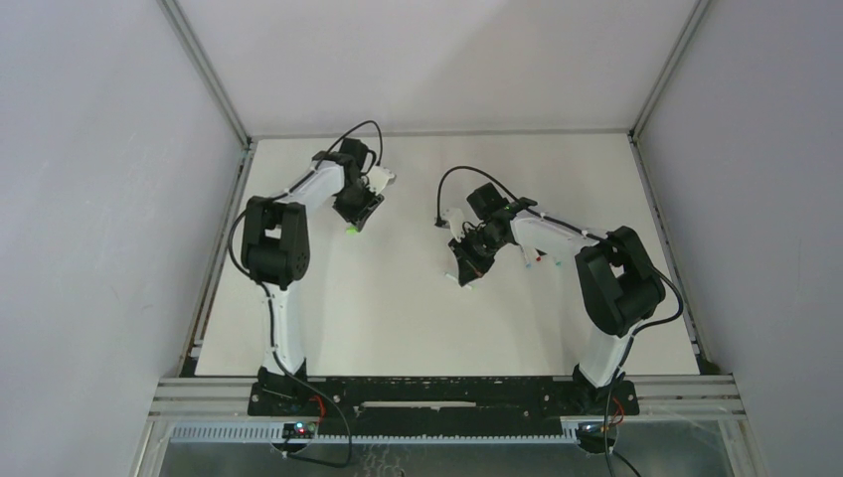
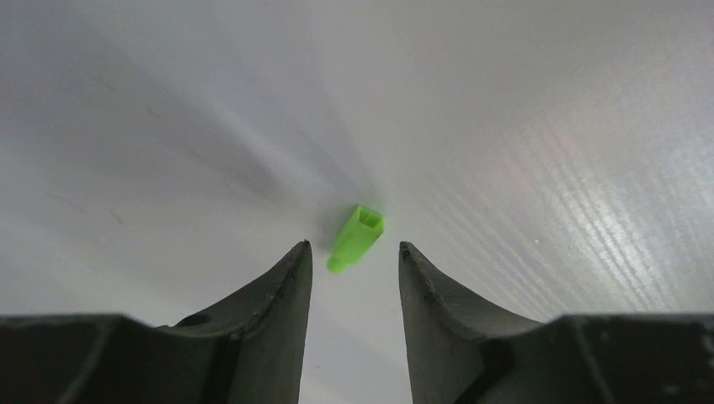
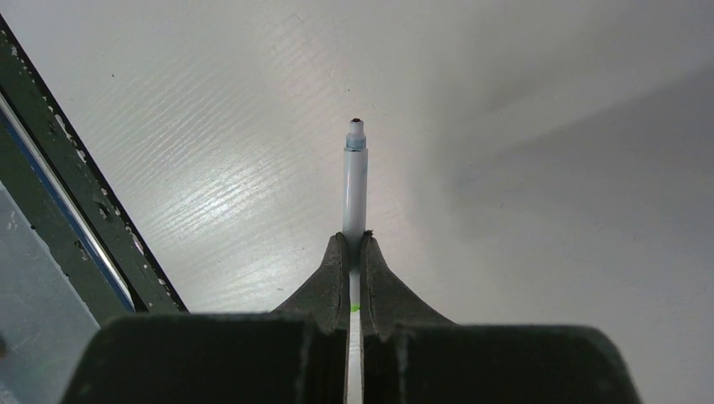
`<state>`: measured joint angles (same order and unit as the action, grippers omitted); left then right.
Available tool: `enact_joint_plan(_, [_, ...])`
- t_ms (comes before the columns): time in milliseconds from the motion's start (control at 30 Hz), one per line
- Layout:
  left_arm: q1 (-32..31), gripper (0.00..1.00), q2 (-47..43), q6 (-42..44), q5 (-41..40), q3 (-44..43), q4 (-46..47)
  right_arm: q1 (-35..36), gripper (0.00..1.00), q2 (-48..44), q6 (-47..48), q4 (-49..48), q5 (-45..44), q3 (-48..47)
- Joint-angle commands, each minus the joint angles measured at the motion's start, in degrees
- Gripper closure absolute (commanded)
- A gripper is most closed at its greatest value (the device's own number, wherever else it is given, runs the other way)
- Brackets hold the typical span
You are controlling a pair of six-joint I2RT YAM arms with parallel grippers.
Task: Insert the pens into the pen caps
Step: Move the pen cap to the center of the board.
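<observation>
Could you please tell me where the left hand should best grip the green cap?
Across its long flat sides, mid-body, coming from above: the green cap lies on its side just ahead of the open left hand, and this grip probably keeps its square open end free for the pen.

Bright green cap (image 2: pixel 356 237) on its side; thin white pen (image 3: pixel 354 189) in right pincer (image 3: pixel 354 242), tip outward

Robotics lab cell, white table (image 1: pixel 418 328), plain grey walls (image 1: pixel 99 199), aluminium frame rails (image 1: pixel 204 70)
</observation>
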<state>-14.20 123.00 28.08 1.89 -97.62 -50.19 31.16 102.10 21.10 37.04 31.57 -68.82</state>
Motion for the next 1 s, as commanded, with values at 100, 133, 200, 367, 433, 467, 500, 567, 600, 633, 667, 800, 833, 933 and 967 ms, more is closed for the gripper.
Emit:
enact_joint_plan(100, [1.1, 0.56, 2.5, -1.2, 4.1, -6.7, -4.1, -0.7, 1.00, -2.6, -0.3, 0.4, 1.8, -1.6])
enact_joint_plan(133, [1.2, 0.55, 2.8, -1.8, 4.0, -7.2, -4.6, -0.9, 1.00, -2.8, -0.3, 0.4, 1.9, -1.6])
enact_joint_plan(200, [1.2, 0.56, 3.1, -2.8, 3.9, -7.8, -5.4, -1.2, 1.00, -3.3, -0.3, 0.4, 2.3, -1.6])
enact_joint_plan(367, [1.2, 0.56, 3.6, -4.1, 1.1, -8.5, -6.8, -2.0, 1.00, -4.4, -0.4, 0.7, 3.4, -1.6])
enact_joint_plan(433, [1.2, 0.57, 3.7, -4.2, 0.2, -8.3, -7.0, -2.1, 1.00, -4.7, -0.4, 0.7, 3.7, -1.6])
enact_joint_plan(467, [1.2, 0.58, 3.7, -4.4, 0.2, -8.3, -7.1, -2.2, 1.00, -4.9, -0.4, 0.6, 3.7, -1.6])
enact_joint_plan(500, [1.1, 0.59, 3.7, -4.6, 0.0, -8.4, -7.3, -2.2, 1.00, -4.9, -0.4, 0.7, 3.8, -1.6])
enact_joint_plan(567, [1.0, 0.62, 4.1, -5.2, -0.4, -8.9, -7.8, -2.2, 1.00, -5.1, -0.3, 0.7, 4.0, -1.6])
enact_joint_plan(600, [0.9, 0.62, 4.2, -5.4, -0.5, -9.1, -8.0, -2.2, 1.00, -5.2, -0.3, 0.7, 4.0, -1.6])
enact_joint_plan(633, [0.8, 0.62, 4.2, -5.8, -0.5, -9.1, -8.1, -2.2, 1.00, -5.3, -0.2, 0.7, 4.0, -1.6])
enact_joint_plan(667, [0.7, 0.63, 4.1, -6.3, -0.3, -9.1, -8.1, -2.2, 1.00, -5.4, -0.1, 0.8, 4.0, -1.6])
enact_joint_plan(800, [0.6, 0.61, 0.3, -10.5, -1.1, -7.0, -5.1, -2.4, 1.00, -5.6, 0.4, 0.9, 4.5, -1.6])
enact_joint_plan(833, [0.6, 0.60, -2.0, -11.4, -0.7, -5.4, -3.1, -2.4, 1.00, -5.6, 0.5, 1.0, 4.7, -1.6])
enact_joint_plan(933, [0.6, 0.56, -9.3, -14.0, 1.7, -1.6, 2.0, -2.4, 1.00, -5.8, 0.6, 1.1, 5.0, -1.6])
enact_joint_plan(967, [0.6, 0.56, -11.5, -14.9, 3.0, -0.7, 3.1, -2.4, 1.00, -6.0, 0.6, 1.1, 5.2, -1.6])
